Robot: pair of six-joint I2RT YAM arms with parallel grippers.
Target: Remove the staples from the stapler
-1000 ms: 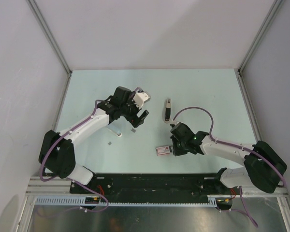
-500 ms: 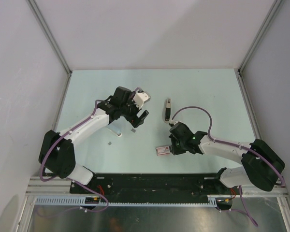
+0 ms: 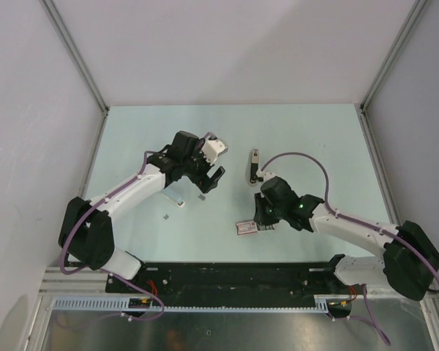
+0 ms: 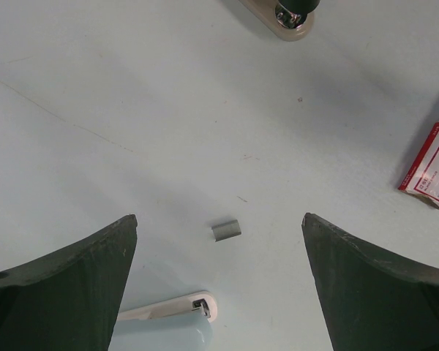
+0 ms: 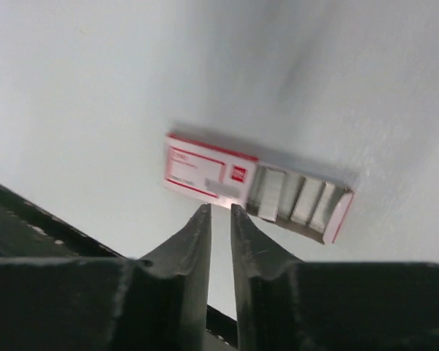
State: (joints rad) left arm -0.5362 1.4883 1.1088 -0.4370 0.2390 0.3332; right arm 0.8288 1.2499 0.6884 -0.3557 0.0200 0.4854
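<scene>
Left gripper [image 4: 219,218], fingers spread wide and holding nothing, poised over a short grey piece of the staples [image 4: 225,230] on the table. The stapler [image 3: 254,167] lies at about 1 o'clock from that piece. Right gripper [image 5: 219,208], fingers drawn almost together on nothing, tips beside the staple packet [image 5: 256,186], at 6 o'clock from the stapler.

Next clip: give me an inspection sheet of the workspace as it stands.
Surface: pale green table, no spills seen.
Job's things: stapler lies mid-table, in neither hand; loose staples lie by the left hand.
Clutter: open packet with staple strips; small white piece.
Hands: left hand open above one staple; right hand nearly shut over the packet, holding nothing seen.
Cables: purple cables along both arms.
Surroundings: plain walls, metal frame.
</scene>
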